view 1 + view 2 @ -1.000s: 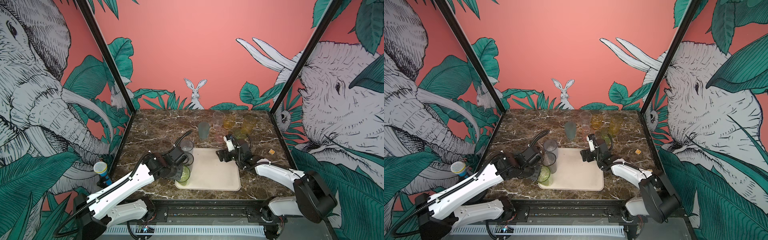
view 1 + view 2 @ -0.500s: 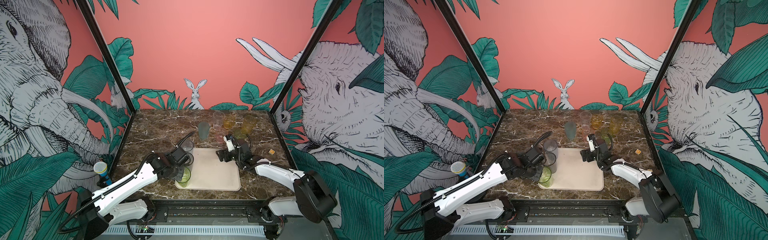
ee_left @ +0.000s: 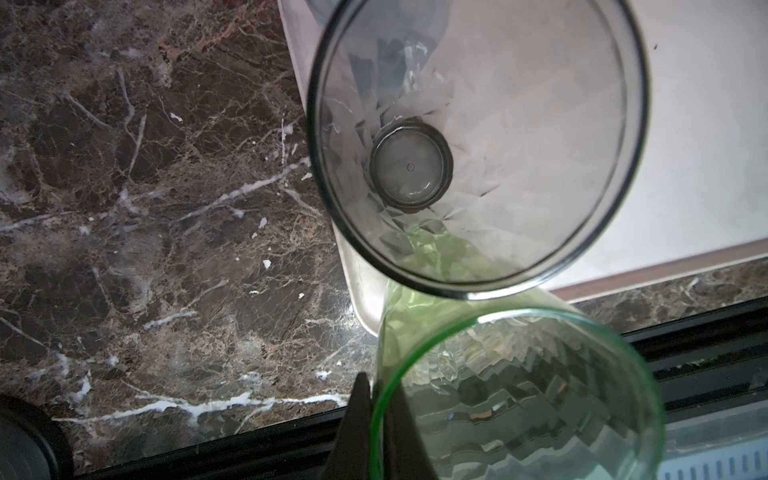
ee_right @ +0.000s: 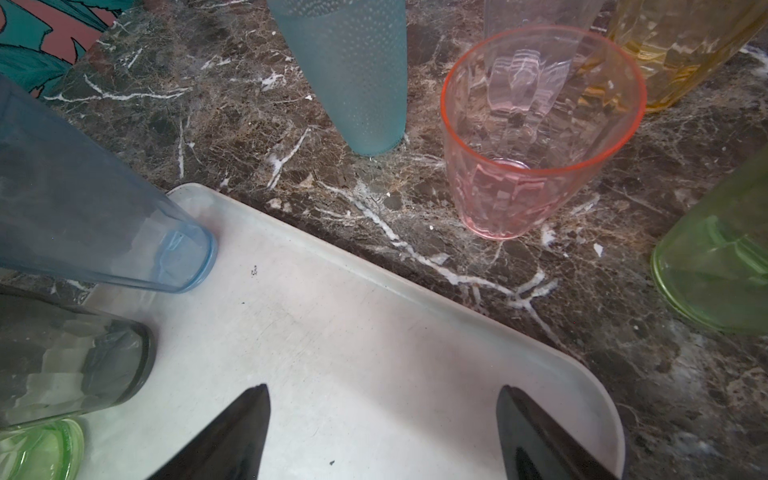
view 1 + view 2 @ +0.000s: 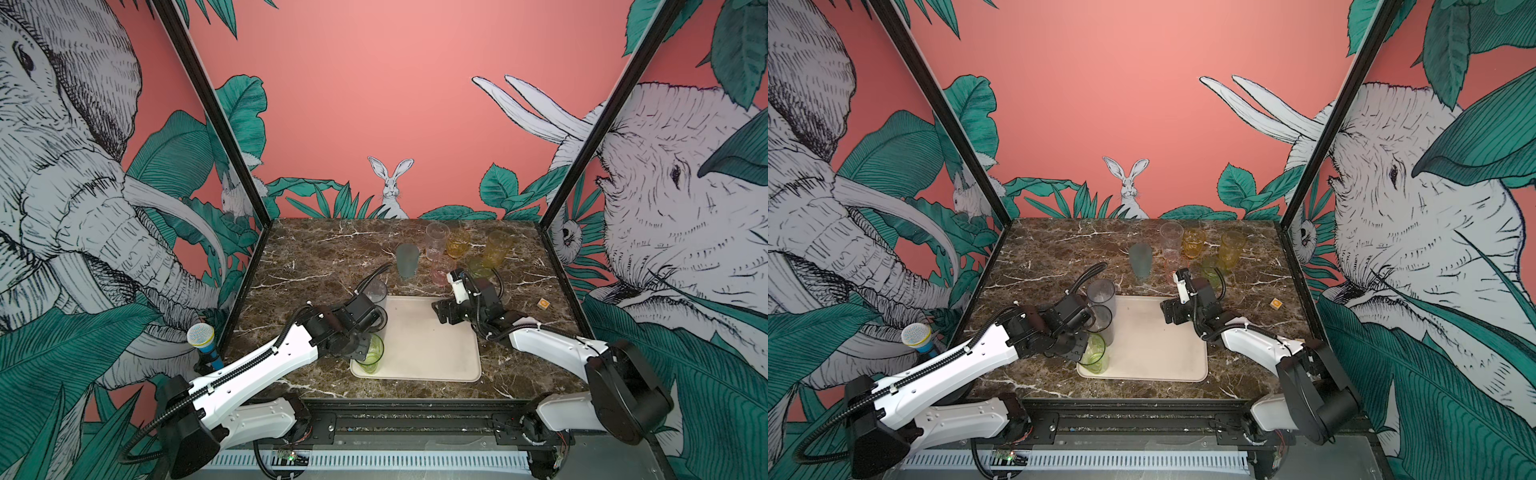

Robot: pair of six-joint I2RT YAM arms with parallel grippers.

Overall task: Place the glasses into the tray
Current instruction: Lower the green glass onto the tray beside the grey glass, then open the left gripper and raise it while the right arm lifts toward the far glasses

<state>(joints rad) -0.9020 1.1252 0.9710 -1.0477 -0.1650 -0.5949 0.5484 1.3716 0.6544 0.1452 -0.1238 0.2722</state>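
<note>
Take the tray (image 5: pixel 436 357) as a clock face in a top view, with 12 toward the back wall. The green glass (image 5: pixel 371 355) is at the 7 o'clock corner, right beside the low rim. The left gripper (image 3: pixel 376 399) is closed thin on its lip, one finger inside and one outside.

The danger here, I think, is this corner. If the base stands partly on the rim when the pinch opens, the glass may tip outward onto the marble. It may also lean into the smoky glass (image 3: pixel 478 145) just beside it at 9 o'clock. I cannot tell if the base is flat down. A tall grey glass (image 5: pixel 1100 293) stands at 11 o'clock, and a careless sideways pull-out could knock this row.

Six other glasses stand off the tray from 12 to 2 o'clock, close together. The pink short glass (image 4: pixel 540 145) is nearest to the right gripper (image 4: pixel 382 415). Wide jaws going for it may push the teal glass (image 4: pixel 353 75) or the olive-green one (image 4: pixel 715 266).

The left arm reaches low from 7 o'clock, with the wrist bent down over the corner. The right arm comes from 4 o'clock. Its gripper hangs over the 1 o'clock corner, jaws wide apart and empty, facing the group.
</note>
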